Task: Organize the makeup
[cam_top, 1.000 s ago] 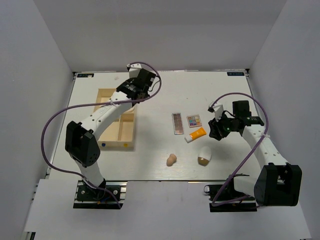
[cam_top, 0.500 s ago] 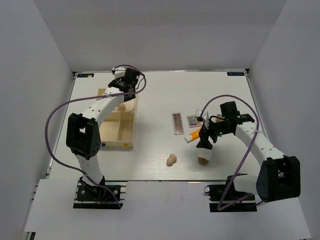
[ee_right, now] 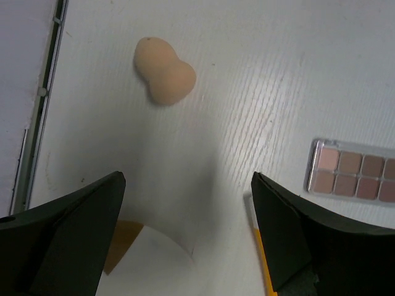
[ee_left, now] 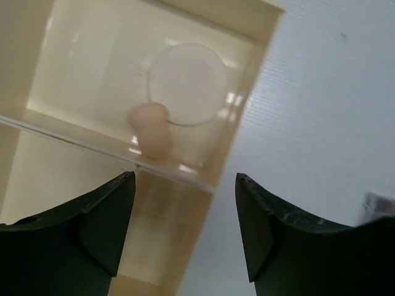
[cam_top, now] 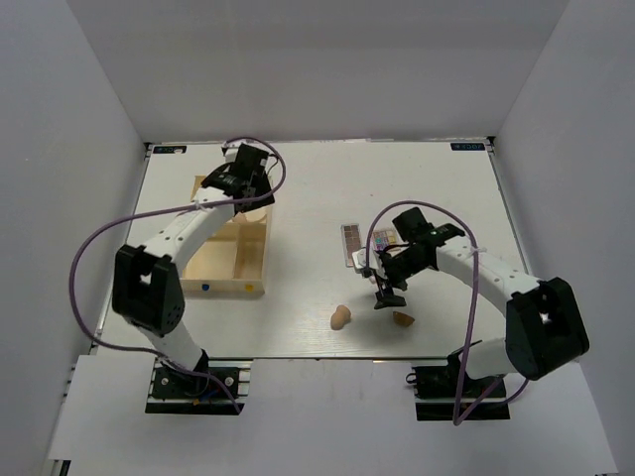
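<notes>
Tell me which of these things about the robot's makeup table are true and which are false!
1. A peach sponge lies inside the wooden box. True.
2. The round cream puff sits out on the table. False: it lies in the box, in the same compartment as that sponge.
3. The right arm's jaws are squeezing the brown palette. False: they stand open and empty, and the palette lies on the table apart from them.
4. A second peach sponge lies on the table. True.
5. The left arm's jaws are shut tight. False: they stand open above the box.
</notes>
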You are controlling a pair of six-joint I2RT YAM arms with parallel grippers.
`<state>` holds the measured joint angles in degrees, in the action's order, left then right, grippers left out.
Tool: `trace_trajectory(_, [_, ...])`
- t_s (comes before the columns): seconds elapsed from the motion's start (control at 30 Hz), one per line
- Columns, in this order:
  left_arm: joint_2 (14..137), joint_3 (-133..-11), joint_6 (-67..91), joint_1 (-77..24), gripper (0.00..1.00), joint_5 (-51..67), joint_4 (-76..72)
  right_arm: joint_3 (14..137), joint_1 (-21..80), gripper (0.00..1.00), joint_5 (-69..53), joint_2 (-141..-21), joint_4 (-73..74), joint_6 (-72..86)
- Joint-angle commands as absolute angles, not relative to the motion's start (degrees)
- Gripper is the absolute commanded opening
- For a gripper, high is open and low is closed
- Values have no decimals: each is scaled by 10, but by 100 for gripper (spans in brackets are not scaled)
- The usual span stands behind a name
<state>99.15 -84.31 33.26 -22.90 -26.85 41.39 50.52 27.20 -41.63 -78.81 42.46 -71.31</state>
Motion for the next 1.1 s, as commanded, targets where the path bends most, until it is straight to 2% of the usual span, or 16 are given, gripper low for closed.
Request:
trace_trajectory(0.0, [871,-785,301,-239,77,-144,351,531,306,89,-411,-801,407,-779])
trace_trajectory(0.13, [755,-680,313,-239,80,-75,309,539,346,89,-411,-832,400,-792])
trace_trajectory(0.3, [635,-600,349,-239,81,-69,327,560,403,86,-409,-876,386,-781])
trace_trajectory(0.57, [504,-527,424,-239,82,-99,380,561,461,70,-352,-932,346,-762])
trace_trajectory(0.67, [474,-507,439,-239,82,-101,388,560,472,58,-348,-939,351,-764])
trace_trajectory(0.7, [463,-505,441,-239,83,-103,398,559,474,50,-345,-940,352,-766])
trace_trajectory(0.77, [457,-505,441,-239,83,-107,407,555,480,41,-339,-942,354,-769])
trace_trajectory(0.93, [449,-510,438,-239,83,-120,424,567,483,4,-326,-939,376,-767])
trace_trajectory(0.97, [446,-509,438,-239,83,-120,423,582,481,0,-323,-934,386,-763])
trace_trajectory(1.07, [424,-501,439,-239,83,-120,414,639,475,0,-317,-924,383,-696])
